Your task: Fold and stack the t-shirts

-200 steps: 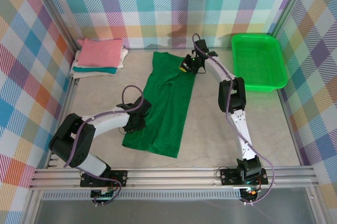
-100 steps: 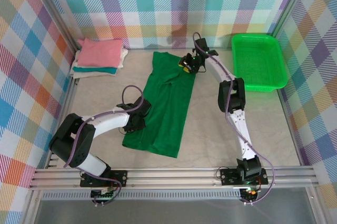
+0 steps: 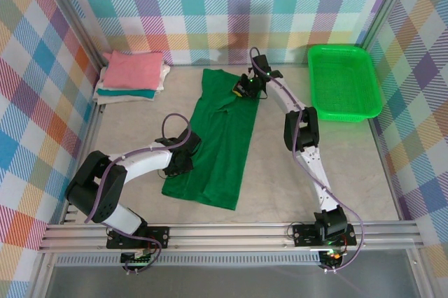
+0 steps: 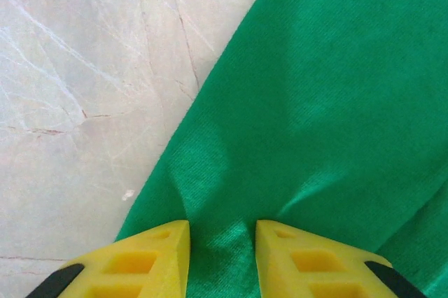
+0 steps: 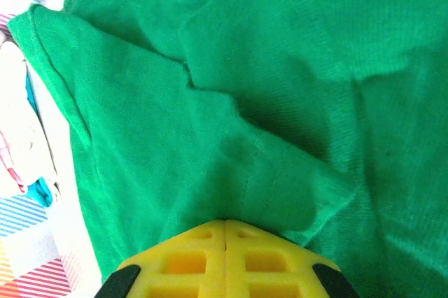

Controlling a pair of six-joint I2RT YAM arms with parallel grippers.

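I read the plain dark green cloth t-shirt [image 3: 220, 137] as one even shade, no print. Left of it, the folded pink shirt [image 3: 133, 67] tops a white shirt [image 3: 166, 75] and a teal shirt [image 3: 126, 93]. To its right is a bright green plastic basket [image 3: 344, 81]. The table [image 4: 70, 67] under it is pale beige marble with thin reddish veins. Behind it are pastel plaid walls [image 3: 210, 4]. The left gripper [image 4: 222, 240] and right gripper [image 5: 225, 226] are yellow with black.

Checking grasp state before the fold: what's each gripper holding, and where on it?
Right gripper is shut on the dark green t-shirt, pinching a fold near its far, collar end. Left gripper is open over the shirt's left edge, holding nothing.
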